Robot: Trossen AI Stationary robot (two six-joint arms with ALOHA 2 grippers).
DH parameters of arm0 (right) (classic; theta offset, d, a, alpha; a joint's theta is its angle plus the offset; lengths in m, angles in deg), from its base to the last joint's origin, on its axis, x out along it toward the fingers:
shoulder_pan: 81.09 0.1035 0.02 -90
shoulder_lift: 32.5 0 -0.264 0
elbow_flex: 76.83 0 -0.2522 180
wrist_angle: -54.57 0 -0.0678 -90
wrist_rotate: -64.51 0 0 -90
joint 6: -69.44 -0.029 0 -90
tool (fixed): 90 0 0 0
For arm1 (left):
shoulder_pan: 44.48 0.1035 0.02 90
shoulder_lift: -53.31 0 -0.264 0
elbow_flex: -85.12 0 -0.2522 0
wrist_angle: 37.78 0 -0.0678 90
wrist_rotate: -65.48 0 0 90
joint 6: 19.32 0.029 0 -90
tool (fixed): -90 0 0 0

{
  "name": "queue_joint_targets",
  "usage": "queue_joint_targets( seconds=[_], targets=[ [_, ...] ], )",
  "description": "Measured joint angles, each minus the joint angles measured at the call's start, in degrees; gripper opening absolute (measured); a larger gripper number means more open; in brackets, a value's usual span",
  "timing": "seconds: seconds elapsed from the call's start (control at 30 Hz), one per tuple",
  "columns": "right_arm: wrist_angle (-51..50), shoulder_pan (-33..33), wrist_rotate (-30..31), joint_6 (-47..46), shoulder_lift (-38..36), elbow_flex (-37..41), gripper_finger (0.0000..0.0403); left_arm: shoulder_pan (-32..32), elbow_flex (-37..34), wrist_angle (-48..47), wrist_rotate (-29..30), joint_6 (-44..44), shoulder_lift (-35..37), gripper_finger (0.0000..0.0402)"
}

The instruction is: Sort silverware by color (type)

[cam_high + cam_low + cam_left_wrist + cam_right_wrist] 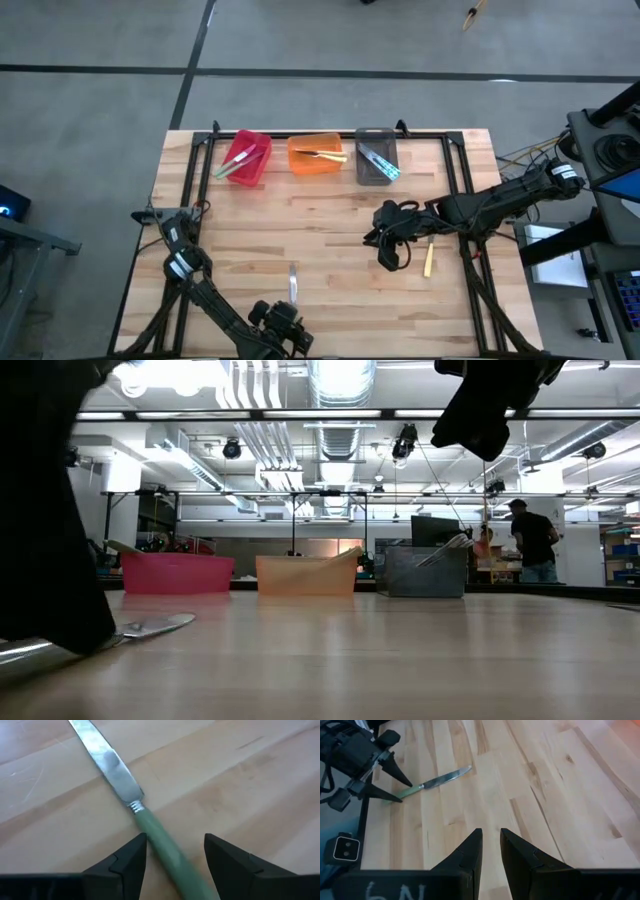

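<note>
A green-handled knife (150, 827) lies flat on the wooden table (330, 215) near its front edge, blade (293, 283) pointing toward the far edge. My left gripper (175, 862) is open and low over it, one finger on each side of the green handle (407, 793) without touching it. My right gripper (490, 845) hovers above the table's right half with only a narrow gap between its fingers and nothing in it. A yellow-handled utensil (429, 258) lies on the table beside it.
Along the far edge stand a red bin (245, 157) with green-handled pieces, an orange bin (316, 153) with a yellow-handled piece and a grey bin (377, 155) with blue-handled ones. A person (530, 540) stands in the room beyond the table.
</note>
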Motion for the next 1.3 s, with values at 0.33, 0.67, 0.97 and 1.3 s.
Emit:
queue_joint_targets(
  seconds=[0.33, 0.67, 0.97, 1.3],
  targets=[
    [0.0, 0.0, 0.0, 0.0, 0.0, 0.1, 0.0059, 0.4, 0.2, -1.2, 0.3, -0.6, -1.9, 0.0179],
    [0.1, 1.4, 3.0, 1.5, 1.6, 0.3, 0.0059, 0.5, 0.1, -8.0, -3.2, -3.4, -2.0, 0.0089],
    [0.6, 2.1, 3.0, 2.0, 7.3, 0.4, 0.0059, 0.4, 0.0, -8.4, -4.9, -3.2, -1.2, 0.0022],
    [1.9, 2.1, 2.9, 2.1, 13.7, 0.4, 0.0059, -0.1, -0.2, -11.6, -5.9, -2.9, 2.2, 0.0022]
  ],
)
